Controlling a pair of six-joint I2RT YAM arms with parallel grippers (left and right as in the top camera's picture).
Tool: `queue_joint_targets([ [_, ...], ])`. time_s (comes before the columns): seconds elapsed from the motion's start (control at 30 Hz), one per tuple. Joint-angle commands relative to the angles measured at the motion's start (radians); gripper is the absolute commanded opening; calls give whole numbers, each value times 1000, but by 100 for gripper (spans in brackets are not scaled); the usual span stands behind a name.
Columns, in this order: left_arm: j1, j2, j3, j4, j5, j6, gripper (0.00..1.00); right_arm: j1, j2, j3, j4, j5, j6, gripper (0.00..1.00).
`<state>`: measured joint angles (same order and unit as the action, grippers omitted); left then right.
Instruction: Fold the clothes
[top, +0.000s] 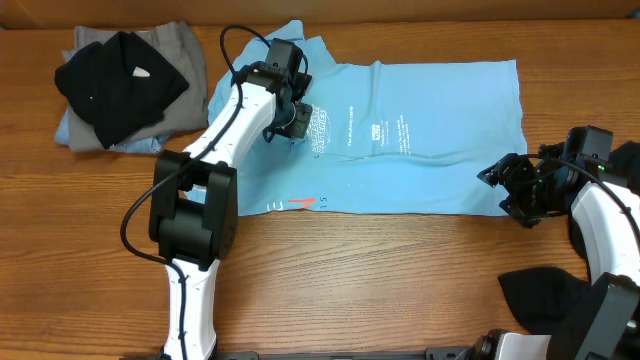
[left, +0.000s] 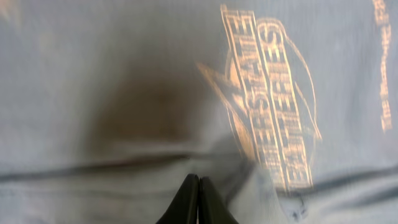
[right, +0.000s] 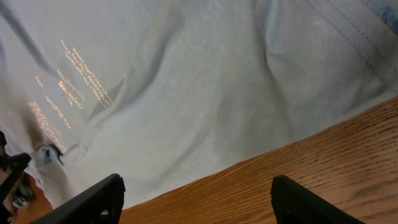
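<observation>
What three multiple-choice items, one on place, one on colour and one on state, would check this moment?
1. Where does the black-topped pile lie in the overhead view?
A. Upper left, beside the T-shirt
B. On top of the T-shirt
C. Lower middle

2. What colour is the spread T-shirt?
A. Grey
B. Black
C. Light blue

3. How does the right tool stand?
A. Shut on the T-shirt
B. Open, empty
C. Shut on a black garment

Answers:
1 A: the pile sits apart, left of the T-shirt.
2 C: its cloth reads light blue from overhead.
3 B: its fingers stand wide apart, with only the T-shirt's edge and the table between them.
</observation>
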<state>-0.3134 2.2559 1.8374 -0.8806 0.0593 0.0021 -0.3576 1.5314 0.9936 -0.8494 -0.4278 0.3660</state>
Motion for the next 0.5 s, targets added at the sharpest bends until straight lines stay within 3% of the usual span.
queue_joint_targets([
  [0.0, -19, -50, 25, -69, 50, 13, 4, 2, 6, 21, 10, 8, -3, 79],
  [0.13, -40, -51, -2, -113, 13, 21, 4, 2, 6, 21, 13, 8, -3, 79],
  [0.47, -39, -49, -187, 54, -28, -3, 4, 2, 6, 21, 27, 7, 0, 80],
])
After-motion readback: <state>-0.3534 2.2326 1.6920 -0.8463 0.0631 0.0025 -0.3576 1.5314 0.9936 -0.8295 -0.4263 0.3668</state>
